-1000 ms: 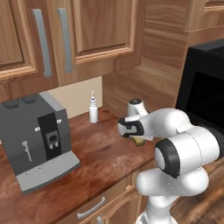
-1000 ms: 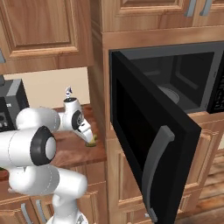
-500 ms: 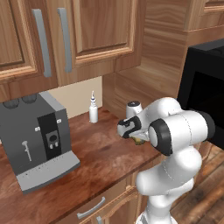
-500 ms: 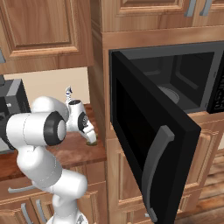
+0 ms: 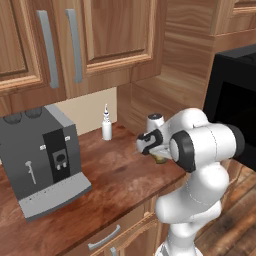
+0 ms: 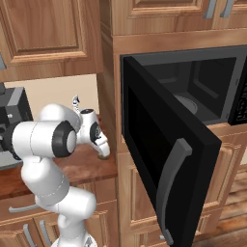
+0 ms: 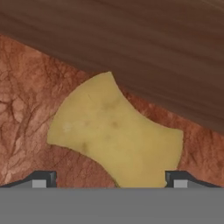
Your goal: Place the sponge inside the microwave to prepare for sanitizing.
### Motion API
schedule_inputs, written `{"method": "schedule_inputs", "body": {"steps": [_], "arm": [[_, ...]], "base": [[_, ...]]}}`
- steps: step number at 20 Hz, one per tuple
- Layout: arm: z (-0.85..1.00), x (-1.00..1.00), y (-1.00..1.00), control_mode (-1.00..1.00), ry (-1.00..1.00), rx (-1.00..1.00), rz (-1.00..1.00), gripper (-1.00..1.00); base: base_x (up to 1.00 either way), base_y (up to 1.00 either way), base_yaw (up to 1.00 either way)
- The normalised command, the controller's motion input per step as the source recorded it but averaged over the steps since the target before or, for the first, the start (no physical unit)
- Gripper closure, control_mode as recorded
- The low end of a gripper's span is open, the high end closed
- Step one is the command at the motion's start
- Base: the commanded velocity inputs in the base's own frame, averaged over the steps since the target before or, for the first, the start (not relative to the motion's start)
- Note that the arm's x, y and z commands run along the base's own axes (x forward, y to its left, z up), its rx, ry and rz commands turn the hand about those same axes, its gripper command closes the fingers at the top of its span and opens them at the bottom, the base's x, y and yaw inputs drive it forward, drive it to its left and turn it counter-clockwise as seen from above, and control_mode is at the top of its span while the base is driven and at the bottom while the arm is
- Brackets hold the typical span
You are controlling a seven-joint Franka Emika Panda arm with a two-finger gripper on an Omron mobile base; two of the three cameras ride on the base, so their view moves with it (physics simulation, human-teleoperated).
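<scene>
The sponge [image 7: 111, 131], a yellow-olive block with curved sides, lies on the reddish wood counter [image 7: 26, 109] close to a wooden side wall. My gripper [image 7: 110, 181] hangs just over it, open, with one dark fingertip on each side of the sponge's near edge and nothing held. From the left base the gripper [image 5: 152, 149] points down at the counter's right end, with a sliver of sponge [image 5: 160, 160] below it. The microwave [image 6: 193, 96] is a black built-in box to the right; its door [image 6: 159, 159] with a grey bar handle stands wide open.
A grey coffee machine [image 5: 42, 155] stands at the counter's left. A small white spray bottle [image 5: 106, 127] is by the back wall. Upper cabinets [image 5: 75, 45] hang overhead. The wooden side panel [image 5: 165, 85] rises right behind the sponge. The open microwave door juts out past the counter's end.
The arm's elbow and shoulder have swung round above the base while the hand stayed over the sponge and sank a little closer to it. The jaws remain wide.
</scene>
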Motion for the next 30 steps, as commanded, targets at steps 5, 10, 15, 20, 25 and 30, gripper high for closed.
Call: {"method": "schedule_inputs", "body": {"steps": [5,10,15,20,25,30], "arm": [[-0.04,-0.23,-0.19,-1.0,0.0,0.04,0.01,-1.0],[-0.32,-0.38,-0.29,-1.0,0.0,0.01,0.02,-1.0],[-0.05,0.1,0.04,-1.0,0.02,0.0,0.03,-1.0],[0.03,0.25,0.07,-1.0,0.0,0.0,0.0,-1.0],[0.0,0.23,0.0,-1.0,0.0,0.0,0.0,-1.0],[-0.01,0.04,0.0,-1.0,0.0,0.0,0.01,-1.0]], "base": [[0.0,0.0,0.0],[0.0,0.0,0.0],[0.0,0.0,0.0],[0.0,0.0,0.0],[0.0,0.0,0.0],[0.0,0.0,0.0]]}}
